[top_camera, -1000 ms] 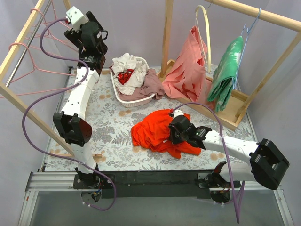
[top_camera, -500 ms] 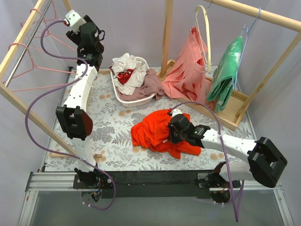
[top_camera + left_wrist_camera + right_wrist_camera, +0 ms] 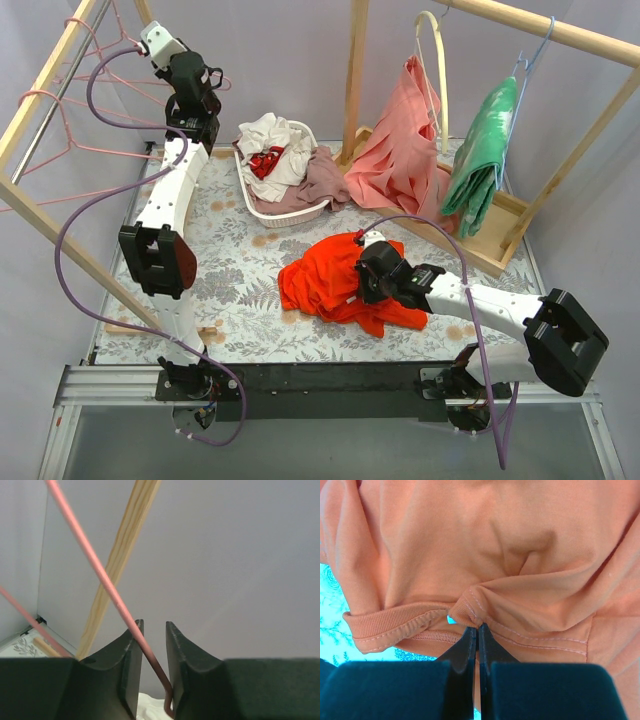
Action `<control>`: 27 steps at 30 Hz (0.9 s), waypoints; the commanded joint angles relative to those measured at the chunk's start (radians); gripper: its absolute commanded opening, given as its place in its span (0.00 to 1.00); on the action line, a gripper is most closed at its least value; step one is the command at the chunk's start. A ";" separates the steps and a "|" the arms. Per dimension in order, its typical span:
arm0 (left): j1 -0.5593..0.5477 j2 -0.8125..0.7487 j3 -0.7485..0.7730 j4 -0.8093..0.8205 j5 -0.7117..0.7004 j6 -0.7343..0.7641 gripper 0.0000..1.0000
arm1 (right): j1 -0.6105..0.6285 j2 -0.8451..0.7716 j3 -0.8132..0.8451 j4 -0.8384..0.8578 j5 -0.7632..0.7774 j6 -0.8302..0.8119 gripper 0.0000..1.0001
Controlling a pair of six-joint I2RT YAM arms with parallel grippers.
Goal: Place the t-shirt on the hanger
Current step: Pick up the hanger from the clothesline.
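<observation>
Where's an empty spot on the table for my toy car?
The bare flowery cloth between the left arm and the t-shirt, in front of the basket. It's crowded at the back right, by the pink garment and green garment.

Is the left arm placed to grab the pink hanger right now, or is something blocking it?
Probably yes: the hanger runs its wire between the parted jaws of the left gripper, with nothing else in the gap.

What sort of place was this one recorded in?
Probably a lab bench staged as a laundry corner: wooden rails carrying hung garments, a white basket heaped with clothes, and a floral-clothed table between plain grey walls.
</observation>
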 commanded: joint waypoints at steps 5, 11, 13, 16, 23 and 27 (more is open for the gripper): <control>0.002 -0.110 0.003 0.032 0.158 0.012 0.15 | 0.001 0.008 0.059 0.006 -0.001 -0.016 0.01; -0.006 -0.127 0.012 -0.003 0.233 0.002 0.14 | 0.001 0.000 0.062 0.006 0.003 -0.018 0.01; -0.007 -0.147 -0.014 -0.015 0.262 -0.040 0.14 | 0.001 -0.003 0.064 0.006 0.005 -0.018 0.01; -0.020 -0.193 -0.080 -0.015 0.290 -0.079 0.13 | 0.001 -0.011 0.064 0.006 0.005 -0.015 0.01; -0.096 -0.300 -0.210 -0.003 0.292 -0.095 0.12 | 0.001 -0.044 0.046 0.006 0.019 -0.013 0.01; -0.153 -0.382 -0.297 0.002 0.278 -0.092 0.11 | 0.001 -0.086 0.035 0.006 0.034 -0.012 0.01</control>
